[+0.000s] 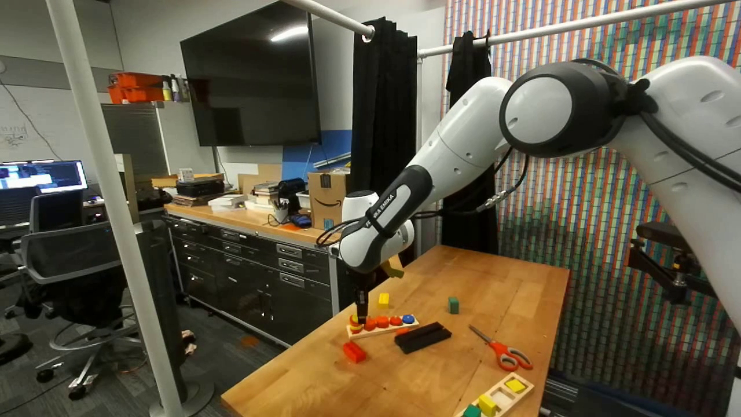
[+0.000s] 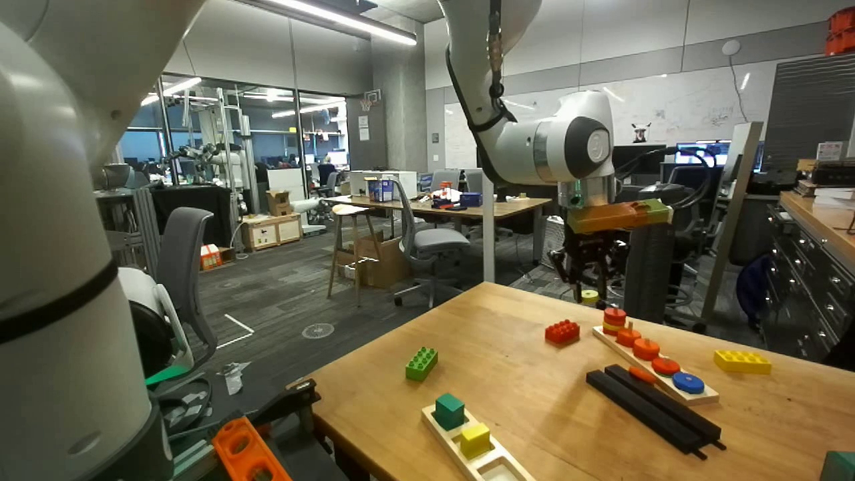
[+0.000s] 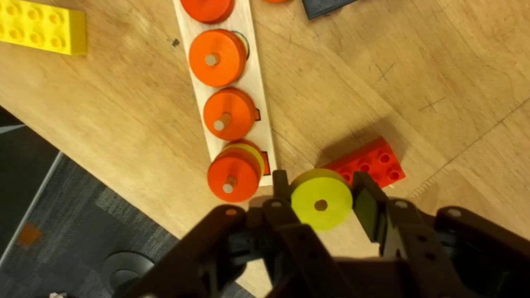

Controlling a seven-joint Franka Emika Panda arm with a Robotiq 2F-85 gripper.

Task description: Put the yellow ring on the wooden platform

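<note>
My claw (image 3: 321,186) was clamped on the yellow ring (image 3: 321,219), clear of the table (image 2: 494,334). From the ring, in the wrist view, the wooden platform (image 3: 251,83) lay toward half past ten, the red block (image 3: 372,161) at two o'clock. In an exterior view, my arm (image 1: 463,136) read "EMIKA", the word before partly hidden; toward twelve o'clock from my claw, a cardboard box (image 1: 320,211) bore a smile-arrow (image 1: 330,203).

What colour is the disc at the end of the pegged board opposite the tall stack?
The disc is blue; it shows best in an exterior view.
</note>
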